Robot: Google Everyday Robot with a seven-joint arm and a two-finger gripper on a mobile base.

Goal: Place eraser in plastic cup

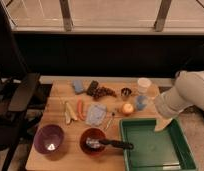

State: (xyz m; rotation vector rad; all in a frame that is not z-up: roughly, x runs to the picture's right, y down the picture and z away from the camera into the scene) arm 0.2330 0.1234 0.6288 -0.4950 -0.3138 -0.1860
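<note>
The eraser (92, 87) is a small dark block lying at the back of the wooden table (60, 105), between a blue-grey block (77, 86) and a bunch of grapes (103, 92). The plastic cup (140, 103) is short and light blue. It stands upright to the right of the apple (127, 108) and in front of a taller white cup (143, 85). My white arm (182, 97) comes in from the right. The gripper (162, 123) hangs at its lower end, over the far right corner of the green tray (175, 150), right of the plastic cup and far from the eraser.
A small dark metal cup (126, 92) stands behind the apple. A carrot (80, 110), pale sticks (69, 113), a blue-grey packet (96, 114), a purple bowl (49, 138) and a red bowl (92, 140) with a black-handled tool (117, 144) sit in front. A black chair (17, 95) stands left.
</note>
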